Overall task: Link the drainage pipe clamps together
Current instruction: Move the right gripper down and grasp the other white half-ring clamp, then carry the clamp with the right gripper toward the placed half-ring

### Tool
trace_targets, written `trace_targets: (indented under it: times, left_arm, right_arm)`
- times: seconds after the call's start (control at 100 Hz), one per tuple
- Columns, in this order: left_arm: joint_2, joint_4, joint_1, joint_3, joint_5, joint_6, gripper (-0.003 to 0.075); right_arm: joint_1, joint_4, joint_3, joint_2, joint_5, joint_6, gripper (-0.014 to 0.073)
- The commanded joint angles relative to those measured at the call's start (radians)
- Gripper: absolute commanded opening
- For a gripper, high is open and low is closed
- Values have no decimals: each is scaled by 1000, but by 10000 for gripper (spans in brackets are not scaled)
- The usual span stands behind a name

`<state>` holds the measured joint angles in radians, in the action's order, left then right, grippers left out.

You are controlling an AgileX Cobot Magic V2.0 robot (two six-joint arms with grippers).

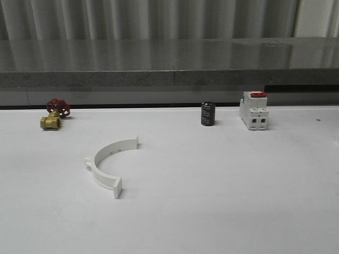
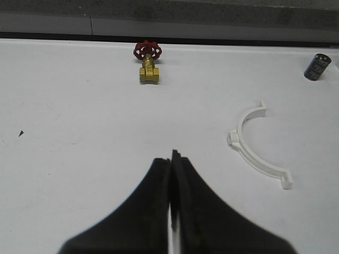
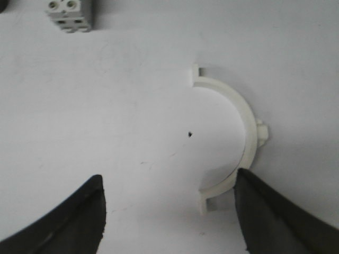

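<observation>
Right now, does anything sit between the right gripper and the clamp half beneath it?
Nothing visible does. The right gripper is open over bare table, with the clamp half lying right by one finger. The breaker sits well away.

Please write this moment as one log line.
left gripper: shut, empty | right gripper: open over white plastic half-ring clamp | second half-ring clamp: lying untouched on white table

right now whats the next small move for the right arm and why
Probably lower the right gripper and shift toward the clamp half: its jaws stand wide open, one fingertip already overlapping the arc's lower end, so the arc isn't yet between them. The left gripper is shut.
</observation>
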<state>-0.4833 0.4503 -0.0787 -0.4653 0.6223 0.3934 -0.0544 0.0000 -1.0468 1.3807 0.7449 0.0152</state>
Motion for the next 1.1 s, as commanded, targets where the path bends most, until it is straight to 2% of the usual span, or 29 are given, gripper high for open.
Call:
trace_targets:
  times: [0.0,0.19,0.36,0.53,0.91,0.98,1.09]
  left_arm:
    - [-3,21,-2,-26,-68,-1,-21]
    - [-3,21,-2,-26,-68,-1,-21]
    - [-3,21,-2,-26,-68,-1,-21]
    - [-3,21,-2,-26,-68,-1,-21]
    - [-3,21,-2,-26,-68,-1,-21]
    - [-3,21,-2,-26,-68,-1,-21]
    - [-3,21,-2,-26,-68,-1,-21]
  right_arm:
    - [-50,0,-79,41,-35,-44,518]
    - [-168,60,-115,144,-49,-150,518]
    - [-234,169,-116,250,-79,-273,518]
    - [-241,188,-116,340,-116,-333,518]
    - [-242,187,-116,444,-137,-341,517]
    - [-242,187,-116,446,-137,-341,477]
    - [-242,187,-116,446,-136,-341,335]
